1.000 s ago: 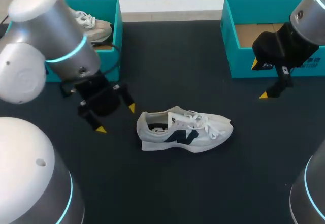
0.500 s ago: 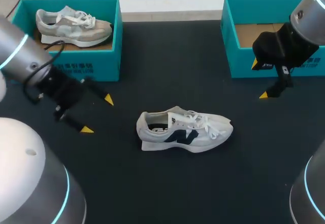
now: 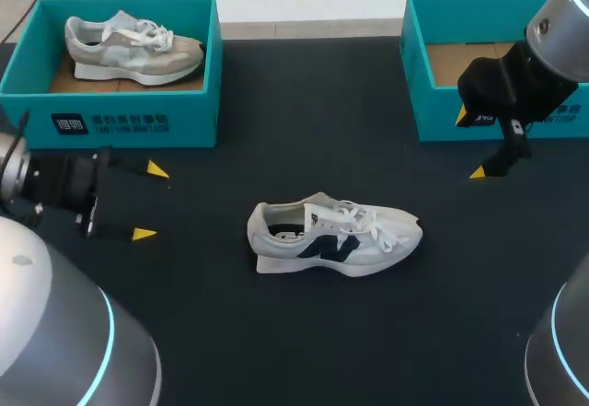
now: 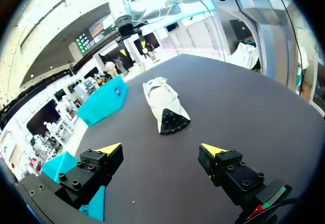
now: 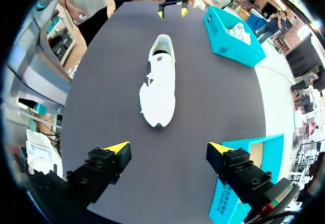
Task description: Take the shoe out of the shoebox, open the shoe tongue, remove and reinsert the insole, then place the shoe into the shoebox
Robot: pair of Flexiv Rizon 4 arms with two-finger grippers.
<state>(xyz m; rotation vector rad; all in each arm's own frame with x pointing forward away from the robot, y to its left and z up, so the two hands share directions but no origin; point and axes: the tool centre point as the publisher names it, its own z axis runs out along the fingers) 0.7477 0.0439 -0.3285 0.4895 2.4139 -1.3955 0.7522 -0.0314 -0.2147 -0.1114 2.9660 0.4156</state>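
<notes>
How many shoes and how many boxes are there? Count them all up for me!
Shoes: 2, a white shoe on the table and a grey shoe in the left box.
Boxes: 2, both teal, the left box and the right box.
Total: 4.

White shoe (image 3: 333,237), dark side logo, upright on its sole — open teal shoebox (image 3: 437,116) well apart

Silver arms (image 3: 569,5), cyan rings (image 3: 108,337), yellow-tipped claws (image 3: 150,202)
</notes>
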